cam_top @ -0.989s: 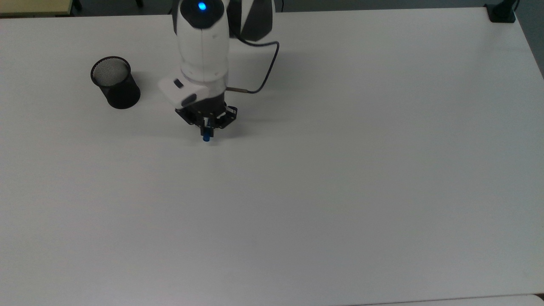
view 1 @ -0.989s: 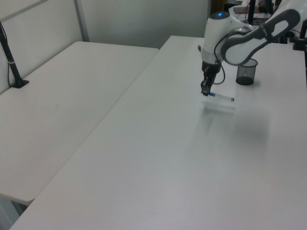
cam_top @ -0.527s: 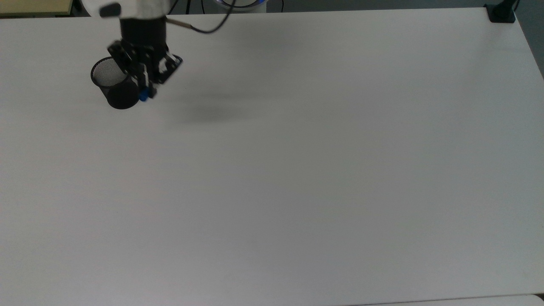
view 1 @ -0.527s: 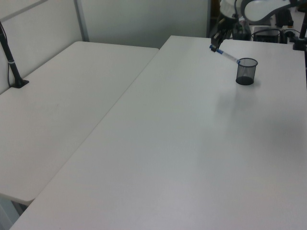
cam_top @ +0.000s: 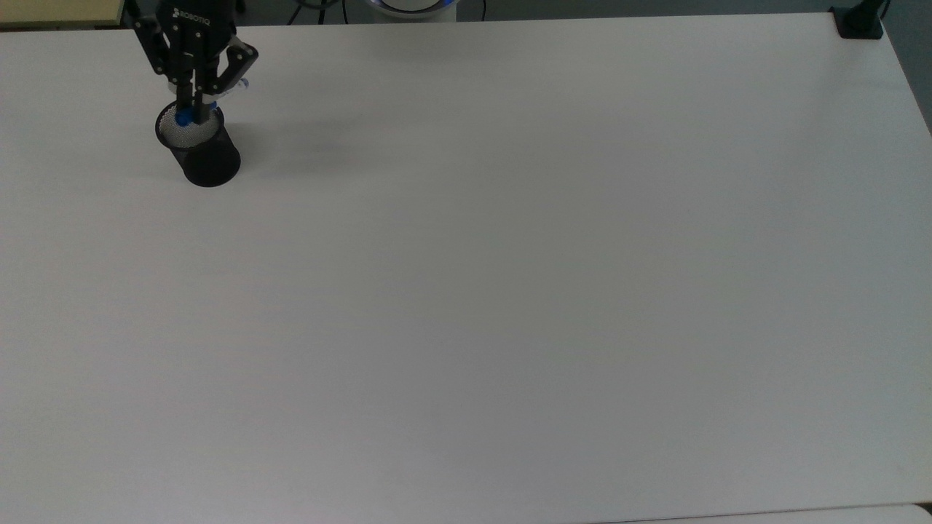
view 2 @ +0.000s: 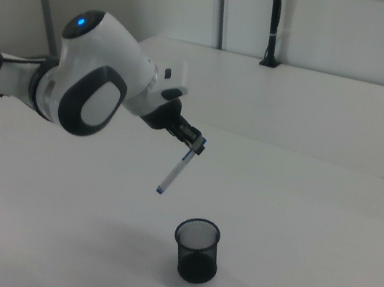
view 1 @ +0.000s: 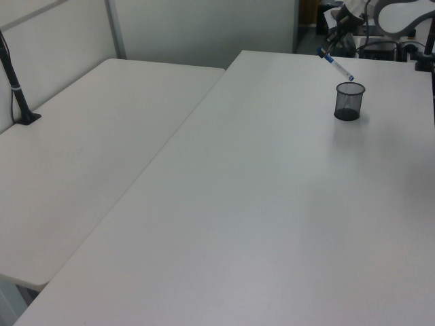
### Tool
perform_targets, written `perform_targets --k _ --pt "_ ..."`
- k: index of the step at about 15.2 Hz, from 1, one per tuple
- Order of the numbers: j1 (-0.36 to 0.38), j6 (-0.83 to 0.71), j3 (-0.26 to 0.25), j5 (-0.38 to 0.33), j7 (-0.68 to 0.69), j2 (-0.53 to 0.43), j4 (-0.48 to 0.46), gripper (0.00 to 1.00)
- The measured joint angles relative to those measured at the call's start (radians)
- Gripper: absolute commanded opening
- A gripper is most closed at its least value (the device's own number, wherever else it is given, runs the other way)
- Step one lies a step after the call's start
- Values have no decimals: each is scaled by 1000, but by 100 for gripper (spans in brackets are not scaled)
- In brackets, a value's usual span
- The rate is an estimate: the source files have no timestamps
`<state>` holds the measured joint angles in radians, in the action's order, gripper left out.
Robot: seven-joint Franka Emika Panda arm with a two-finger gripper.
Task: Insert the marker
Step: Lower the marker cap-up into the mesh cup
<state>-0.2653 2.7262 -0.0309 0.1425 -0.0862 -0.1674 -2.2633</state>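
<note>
My gripper (cam_top: 195,104) is shut on the marker (cam_top: 188,116), gripping it at its blue-capped end. The marker (view 2: 174,172) hangs tilted in the air, white barrel sloping down to a small blue end. A black mesh cup (cam_top: 207,161) stands upright on the white table (cam_top: 510,291) at the top view's far left. In the top view the marker's blue part overlaps the cup's rim. In the right view the marker's lower tip is above the cup (view 2: 197,250) and a little to its left. In the left view, the marker (view 1: 338,65) points down at the cup (view 1: 349,102) from my gripper (view 1: 325,51).
A black clamp (cam_top: 859,22) sits at the table's far right corner in the top view. A second white table (view 1: 88,142) adjoins at the left view's left, with a black pole (view 1: 15,85) clamped on it. The white arm (view 2: 93,75) reaches in from the right view's left.
My gripper has carried the marker from the table's middle to the top view's left and upward, reaching the cup and now holding it over the cup's mouth. The cup has not moved.
</note>
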Motion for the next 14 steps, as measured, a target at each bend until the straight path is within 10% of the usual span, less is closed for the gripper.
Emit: perform_targets --k 14 --pt "-34 561 -130 1 222 92 -211 0"
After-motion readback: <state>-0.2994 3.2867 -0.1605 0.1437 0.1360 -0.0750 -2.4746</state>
